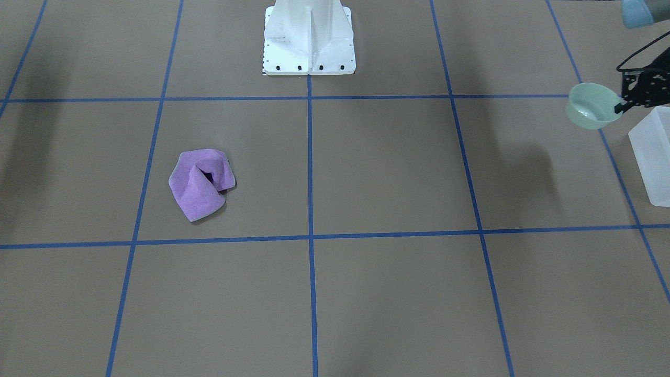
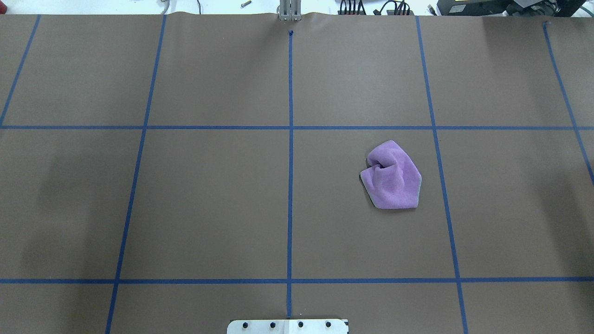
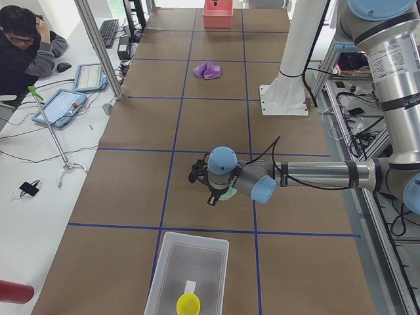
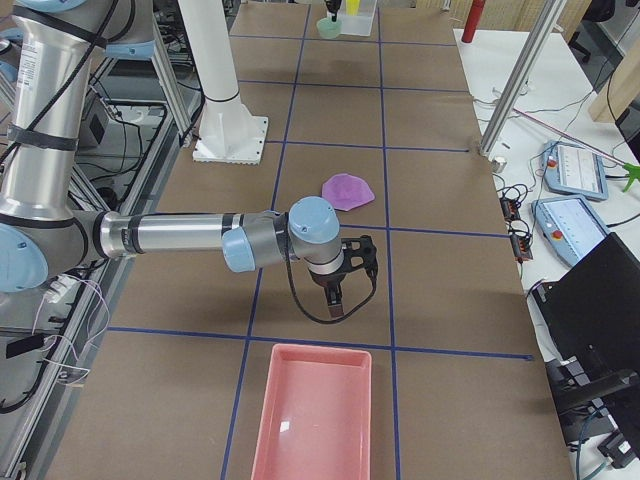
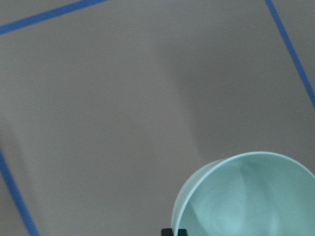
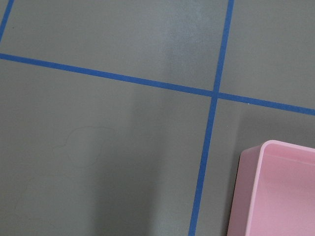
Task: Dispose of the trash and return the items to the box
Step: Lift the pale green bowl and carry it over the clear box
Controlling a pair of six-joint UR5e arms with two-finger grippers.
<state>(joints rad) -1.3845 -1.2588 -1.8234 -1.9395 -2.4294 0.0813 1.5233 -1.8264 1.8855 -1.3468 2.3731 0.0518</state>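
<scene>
Mint bowl (image 1: 592, 107) hangs off the table, its rim pinched in left gripper (image 1: 621, 108). Clear box (image 1: 654, 157) sits at bowl's 4 o'clock, front view. Centre over box, lower, miss yellow item (image 3: 188, 304). Right gripper (image 4: 335, 303): can't tell.

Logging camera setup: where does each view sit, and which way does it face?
Front: across table, facing base; left gripper holds bowl at right edge.
Overhead: behind robot, looking down; cloth, only base shows.
Left side: table's end; near left arm, box.
Right side: opposite end; near right arm, tray.
Left wrist: down onto bowl.
Right wrist: down at tray corner.
Front and overhead share the cloth.
</scene>
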